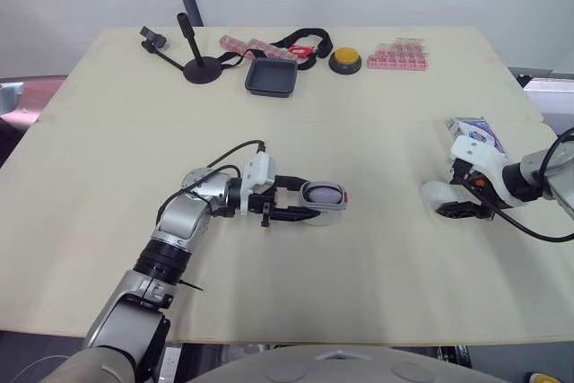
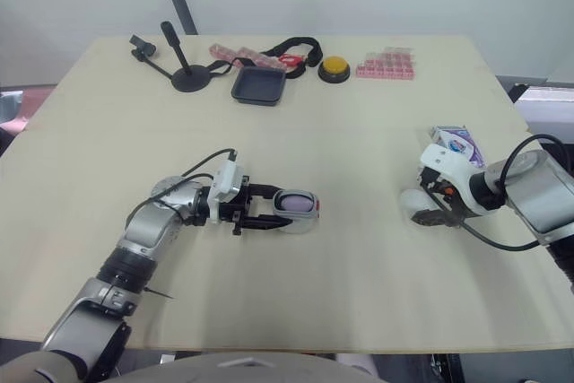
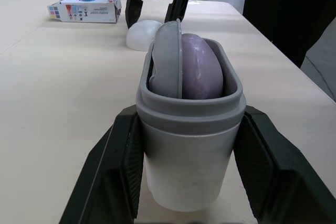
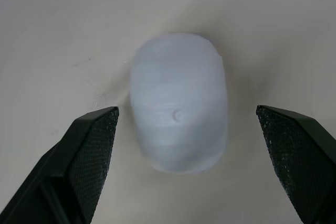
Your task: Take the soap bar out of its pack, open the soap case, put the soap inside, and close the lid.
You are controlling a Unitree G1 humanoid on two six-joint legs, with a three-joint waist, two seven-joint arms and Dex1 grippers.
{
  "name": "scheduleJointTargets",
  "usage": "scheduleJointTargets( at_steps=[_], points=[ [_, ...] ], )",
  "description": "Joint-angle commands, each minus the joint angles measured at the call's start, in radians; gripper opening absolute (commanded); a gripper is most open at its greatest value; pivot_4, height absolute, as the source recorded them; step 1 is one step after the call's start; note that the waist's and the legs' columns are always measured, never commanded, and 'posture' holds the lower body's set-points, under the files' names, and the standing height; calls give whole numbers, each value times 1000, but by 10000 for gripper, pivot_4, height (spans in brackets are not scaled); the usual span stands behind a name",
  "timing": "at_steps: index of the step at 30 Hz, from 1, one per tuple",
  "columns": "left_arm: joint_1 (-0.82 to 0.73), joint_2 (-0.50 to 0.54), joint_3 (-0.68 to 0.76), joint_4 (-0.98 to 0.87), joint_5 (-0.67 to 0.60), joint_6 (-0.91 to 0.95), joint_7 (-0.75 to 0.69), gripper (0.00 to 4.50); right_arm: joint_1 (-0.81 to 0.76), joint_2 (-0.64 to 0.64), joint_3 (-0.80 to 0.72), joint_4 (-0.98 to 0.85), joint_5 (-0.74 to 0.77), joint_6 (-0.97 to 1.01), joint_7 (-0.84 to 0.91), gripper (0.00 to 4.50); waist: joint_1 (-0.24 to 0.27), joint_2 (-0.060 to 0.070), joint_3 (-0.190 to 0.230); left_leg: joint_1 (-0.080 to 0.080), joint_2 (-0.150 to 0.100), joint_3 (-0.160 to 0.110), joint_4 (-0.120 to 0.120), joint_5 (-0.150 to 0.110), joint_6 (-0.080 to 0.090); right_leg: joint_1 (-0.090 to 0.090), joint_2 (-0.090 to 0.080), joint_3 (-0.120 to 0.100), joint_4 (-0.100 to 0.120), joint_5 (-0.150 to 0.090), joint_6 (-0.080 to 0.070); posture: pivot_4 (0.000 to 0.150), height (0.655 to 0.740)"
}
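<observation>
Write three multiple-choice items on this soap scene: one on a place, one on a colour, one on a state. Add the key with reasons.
1. Where does the white domed plastic lid lie?
A. on the pale wooden table, between the fingers of the right gripper
B. on the yellow button
C. in the black tray

2. What colour is the oval soap bar?
A. green
B. purple
C. yellow

3. In what state is the left gripper?
A. open and holding nothing
B. shut on the grey plastic soap case
C. shut on a cardboard box

Key:
1 A: the right wrist view shows the lid flat on the table with a black finger on either side, apart from it.
2 B: the bar in the open case is pale purple.
3 B: both fingers press on the sides of the case.
</observation>
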Motion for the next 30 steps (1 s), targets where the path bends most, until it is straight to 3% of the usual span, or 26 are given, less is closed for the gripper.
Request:
scheduleJointTargets(
  at_steps=[1,6,17,22,30],
  points=[
    [3,-5,-1,-36,-7,-9,3,19347,-16,1,-15,-2,-17,-8,3,36175,-1,0,0,1,0,0,0,0,0,0,0,0,0,0,0,1500,7400],
    [7,-7,-3,-39,-6,-10,7,19347,-14,5,-21,-2,-20,-9,7,20021,0,0,0,0,0,0,0,0,0,0,0,0,0,0,0,1500,7400],
    [9,-9,-3,-31,-1,-10,10,19347,-44,-13,-70,-99,37,-44,77,19503,-1,0,0,0,0,0,0,0,0,0,0,0,0,0,0,1500,7400],
    [-19,-22,15,11,1,-5,33,19347,-186,1,-72,-258,125,32,145,19503,-2,0,0,1,0,1,0,0,0,-1,0,1,3,0,0,1500,7400],
    [-62,-45,14,82,10,-22,41,19347,-432,98,98,-423,161,176,163,19503,-3,0,0,4,0,0,5,0,0,-6,1,0,15,0,0,1500,7400]
  ],
)
